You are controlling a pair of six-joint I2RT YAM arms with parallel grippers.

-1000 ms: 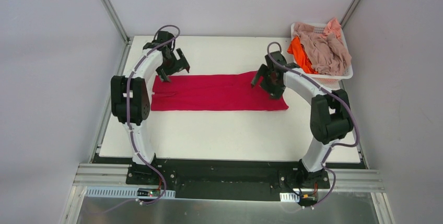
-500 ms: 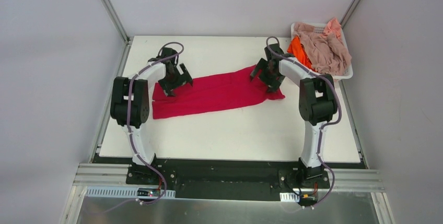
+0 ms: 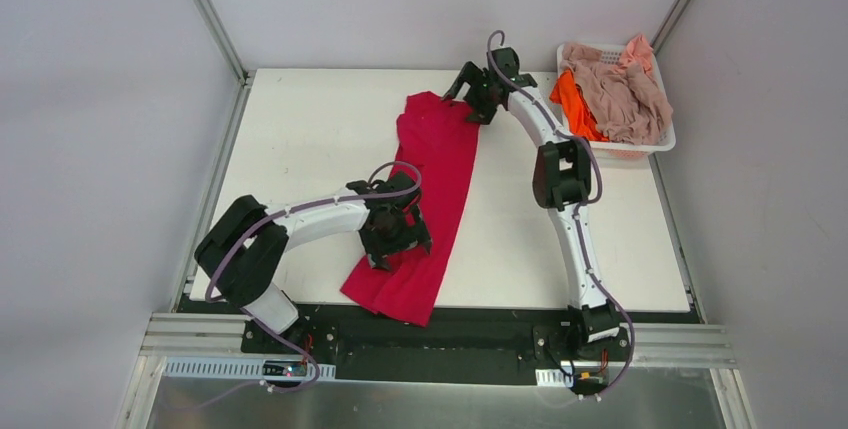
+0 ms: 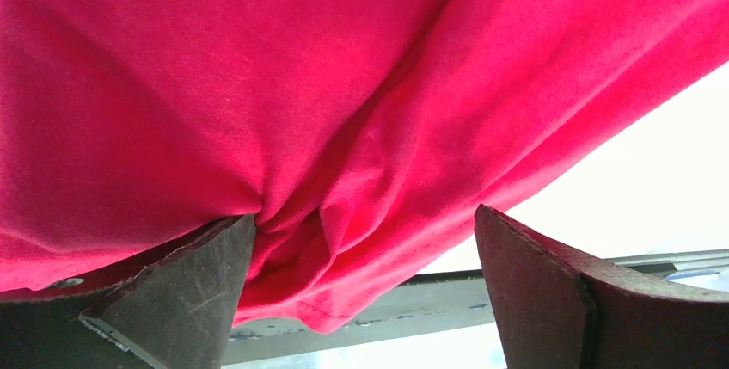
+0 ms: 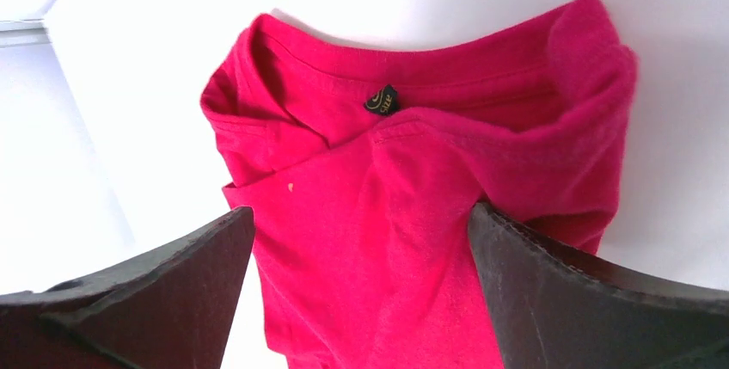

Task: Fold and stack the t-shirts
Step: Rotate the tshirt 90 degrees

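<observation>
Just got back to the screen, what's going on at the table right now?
Both arms are on the red t-shirt, which lies as a long strip from the far side to the near edge of the table, its end overhanging. The left gripper sits at the near end and the right gripper over the collar, fingers apart on both. The orange shirt and beige shirts wait in the basket.

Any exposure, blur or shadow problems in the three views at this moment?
Top external: even, diffuse light, sharp, no glare on the table. Left wrist: the red t-shirt is so close that it looks soft, and the table behind it is blown out white. Right wrist: the neck label and the collar seams are crisp; the table is again overexposed.
</observation>
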